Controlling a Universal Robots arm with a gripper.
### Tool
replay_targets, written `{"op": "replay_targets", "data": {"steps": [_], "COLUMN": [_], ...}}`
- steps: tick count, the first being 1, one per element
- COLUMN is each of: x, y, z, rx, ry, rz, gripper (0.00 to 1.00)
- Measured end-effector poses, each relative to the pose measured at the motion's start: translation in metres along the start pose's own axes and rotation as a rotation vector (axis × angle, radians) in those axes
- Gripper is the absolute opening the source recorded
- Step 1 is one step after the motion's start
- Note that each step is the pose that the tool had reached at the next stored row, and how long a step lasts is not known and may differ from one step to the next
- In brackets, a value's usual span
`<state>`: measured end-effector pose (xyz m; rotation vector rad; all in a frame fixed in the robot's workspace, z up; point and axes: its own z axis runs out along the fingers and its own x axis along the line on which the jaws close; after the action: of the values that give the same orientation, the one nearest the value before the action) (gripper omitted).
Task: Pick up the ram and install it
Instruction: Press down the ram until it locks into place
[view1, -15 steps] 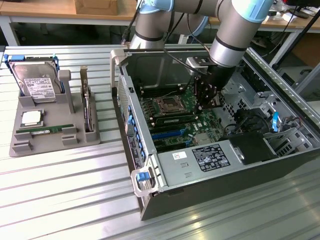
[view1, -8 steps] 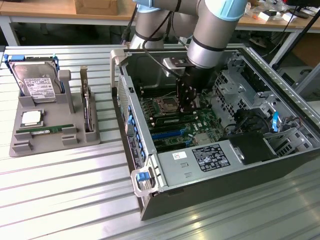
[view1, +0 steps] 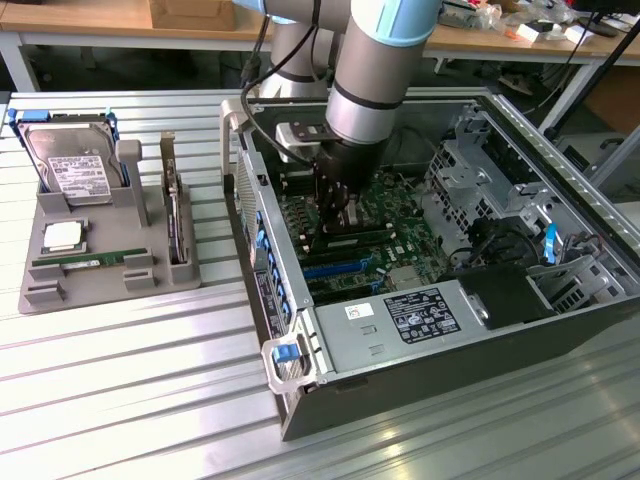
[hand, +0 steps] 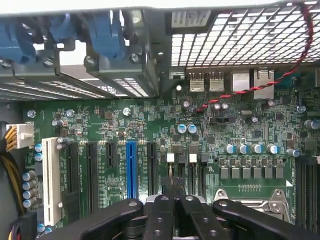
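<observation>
Workshop: benches cluttered with boxes and parts ran behind a ribbed metal table (view1: 120, 360), which carried everything and kept it within the arm's reach.
Computer case: the open case (view1: 560, 330) lay on its side, so the motherboard (view1: 400, 215) faced up and could be worked on from above.
Parts holder: a grey holder (view1: 60, 280) sat at the exterior view's left, well apart from the case, each part resting in its own recess so it stayed in a known spot.
Hard drive: the drive (view1: 70, 160) stood propped at the far end of the holder.
Processor: a square silver chip (view1: 62, 236) lay flat just in front of the drive.
Ram: the green ram (view1: 85, 260) lay flat in its groove along the holder's near edge, untouched and not yet picked up.
Arm: it reached down into the case, well away from the holder.
Gripper: the gripper (view1: 340, 210) hung low over the motherboard, its fingers (hand: 172, 212) clenched together with nothing between them.
Below the gripper: black and blue slots (view1: 335, 265) lay just beside it in the exterior view; the wrist view showed the board's slots (hand: 131, 167) and capacitors close beneath.
</observation>
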<state>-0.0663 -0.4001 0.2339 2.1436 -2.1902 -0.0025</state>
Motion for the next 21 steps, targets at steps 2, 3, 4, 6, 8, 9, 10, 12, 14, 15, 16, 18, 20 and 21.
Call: {"op": "replay_targets", "data": {"steps": [2, 3, 4, 6, 8, 9, 10, 12, 14, 15, 16, 18, 20, 21], "x": [0.0, 0.0, 0.0, 0.0, 0.0, 0.0, 0.0, -0.001, -0.001, -0.001, -0.001, -0.002, -0.002, -0.002], "y": [0.0001, 0.0001, 0.0, 0.0, -0.0023, -0.0047, -0.0106, -0.0263, -0.0456, -0.0531, -0.0582, -0.0743, -0.0923, -0.1013], "z": [0.0025, 0.0032, 0.0047, 0.005, 0.0029, 0.0024, 0.0014, -0.0008, -0.0019, -0.0022, -0.0025, -0.0035, -0.0045, -0.005], "rx": [0.0, 0.0001, -0.0001, 0.0001, 0.0004, 0.0002, 0.0003, 0.0001, -0.0007, -0.0012, -0.0016, -0.0036, -0.0064, -0.0078], "ry": [0.0001, 0.0, 0.0003, -0.0008, -0.0026, -0.0022, -0.0022, -0.0019, -0.0019, -0.002, -0.002, -0.0018, -0.0018, -0.0017], "rz": [0.0, 0.0, 0.0, 0.0, 0.0, 0.0, 0.0, 0.0, 0.0, 0.0, 0.0, 0.0, 0.0, 0.0], "gripper": [0.11, 0.11, 0.11, 0.11, 0.11, 0.11, 0.11, 0.11, 0.11, 0.11, 0.11, 0.11, 0.11, 0.11]}}
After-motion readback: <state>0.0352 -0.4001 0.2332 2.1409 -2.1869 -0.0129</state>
